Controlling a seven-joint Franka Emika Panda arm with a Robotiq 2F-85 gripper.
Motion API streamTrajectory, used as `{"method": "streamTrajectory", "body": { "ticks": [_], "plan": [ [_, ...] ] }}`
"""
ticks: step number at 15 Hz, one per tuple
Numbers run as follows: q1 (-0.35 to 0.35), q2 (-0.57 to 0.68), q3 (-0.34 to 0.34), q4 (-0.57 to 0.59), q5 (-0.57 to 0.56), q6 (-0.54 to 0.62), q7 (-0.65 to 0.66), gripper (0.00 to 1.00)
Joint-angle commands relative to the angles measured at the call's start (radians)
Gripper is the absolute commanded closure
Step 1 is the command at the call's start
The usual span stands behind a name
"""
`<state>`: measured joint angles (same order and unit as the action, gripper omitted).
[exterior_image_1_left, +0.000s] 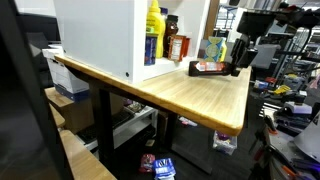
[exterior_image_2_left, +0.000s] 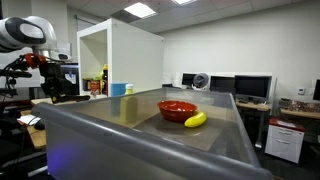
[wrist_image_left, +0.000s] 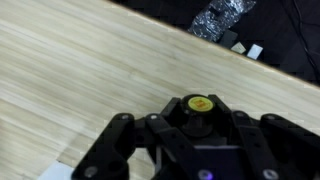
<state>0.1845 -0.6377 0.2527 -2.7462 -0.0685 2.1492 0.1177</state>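
- wooden table (exterior_image_1_left: 200, 95): a light plank top on dark legs that carries the cabinet and the dark bottle; its grain fills the wrist view.
- white cabinet (exterior_image_1_left: 100, 40): an open-fronted box standing on the table's far part, seen in both exterior views.
- grey counter (exterior_image_2_left: 120, 135): a foreground surface in an exterior view, well apart from the arm.
- robot arm (exterior_image_2_left: 25, 32): white links reaching down beside the cabinet's open side.
- red bowl (exterior_image_2_left: 177, 109): on the grey counter, with a banana (exterior_image_2_left: 195, 120) just beside it.
- yellow bottle (exterior_image_1_left: 154, 25): upright inside the cabinet, near a brown sauce bottle (exterior_image_1_left: 178, 47).
- dark bottle (exterior_image_1_left: 207, 68): low on the table in front of the cabinet opening, red label showing, one end at the tool.
- gripper (exterior_image_1_left: 238, 60): clenched on the dark bottle; in the wrist view its fingers (wrist_image_left: 120, 135) flank the top.
- yellow cap (wrist_image_left: 200, 102): the bottle's round top, facing the wrist camera between the fingers.
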Motion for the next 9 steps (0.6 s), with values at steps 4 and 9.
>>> {"method": "streamTrajectory", "body": {
  "ticks": [4, 9],
  "plan": [
    [-0.016, 0.084, 0.053, 0.179, -0.089, -0.265, 0.052, 0.91],
    [-0.048, 0.223, 0.110, 0.348, -0.226, -0.463, 0.152, 0.91]
  ]
}}
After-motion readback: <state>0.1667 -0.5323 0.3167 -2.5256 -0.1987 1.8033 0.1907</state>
